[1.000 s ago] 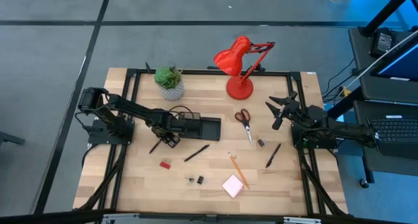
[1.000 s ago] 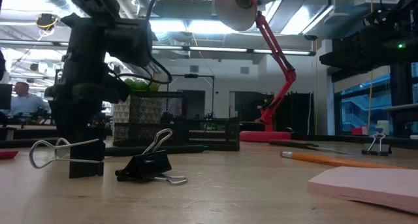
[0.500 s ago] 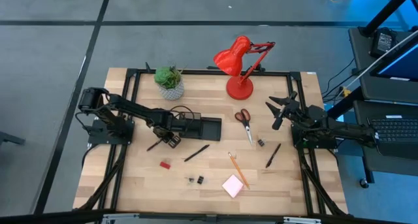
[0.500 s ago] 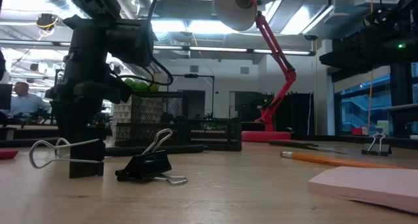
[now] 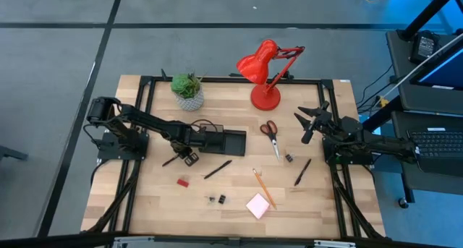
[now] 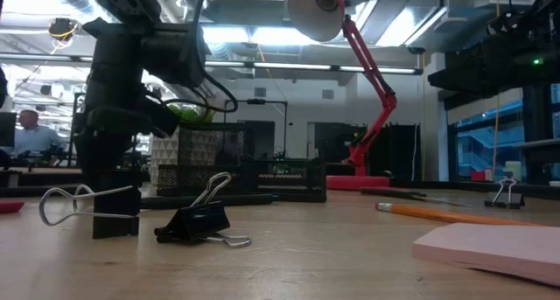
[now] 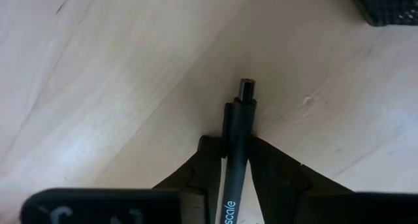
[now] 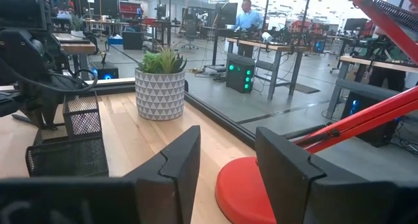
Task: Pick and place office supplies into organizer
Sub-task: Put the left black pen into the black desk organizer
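On the wooden table [image 5: 239,197], the left claw [image 7: 236,160] pinches a black pen [image 7: 236,152]; right claw [image 8: 225,165] partly open.

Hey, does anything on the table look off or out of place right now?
Nothing looks damaged or spilled. Supplies simply lie scattered on the table: scissors, pencil, sticky pad, eraser. The left pincer is closed on a pen beside the organizer.
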